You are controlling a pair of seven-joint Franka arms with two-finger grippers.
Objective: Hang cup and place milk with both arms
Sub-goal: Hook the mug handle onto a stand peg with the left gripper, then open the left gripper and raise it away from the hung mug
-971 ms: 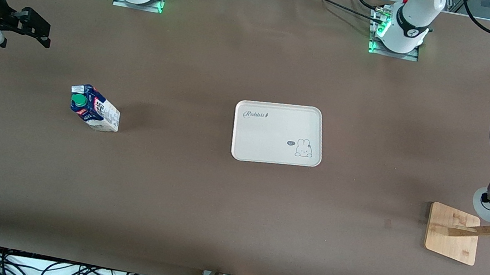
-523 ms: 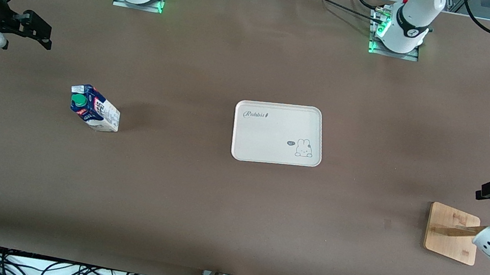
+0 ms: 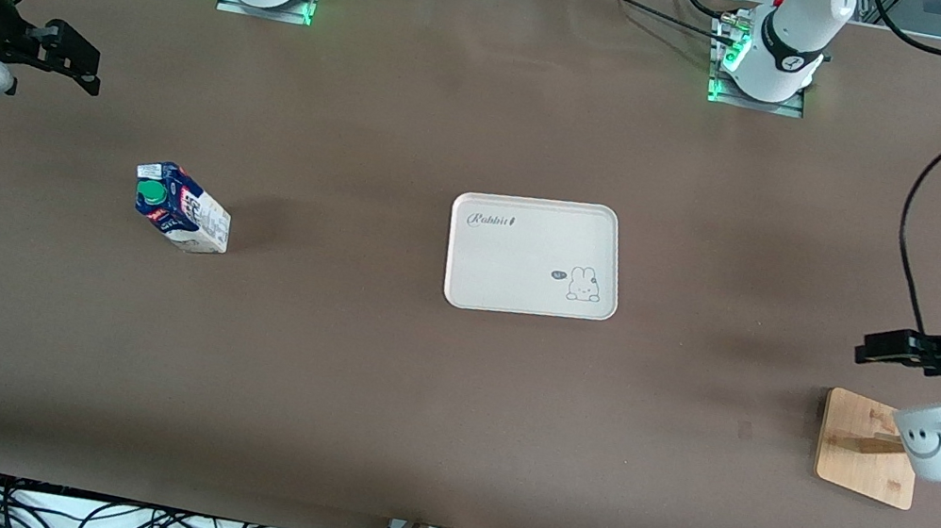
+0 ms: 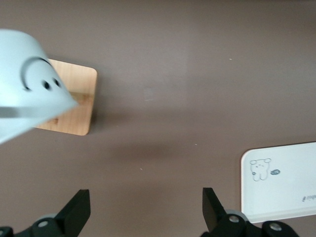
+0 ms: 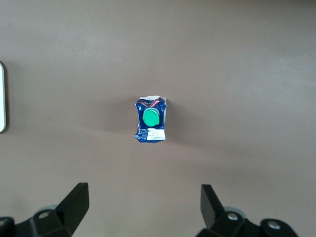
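Over the wooden rack point(image 3: 868, 447), our left gripper point(image 3: 882, 349) gapes empty beside the hung cup point(image 3: 937, 449); our right gripper point(image 3: 74, 64) waits wide above the milk point(image 3: 181, 208) on brown table point(image 3: 371, 400).

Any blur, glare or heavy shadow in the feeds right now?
Left wrist view: the cup is soft and blurred close to the lens; the tray looks sharp. Right wrist view: the milk is crisp under even light. Front view: no glare, only a faint shadow beside the milk.
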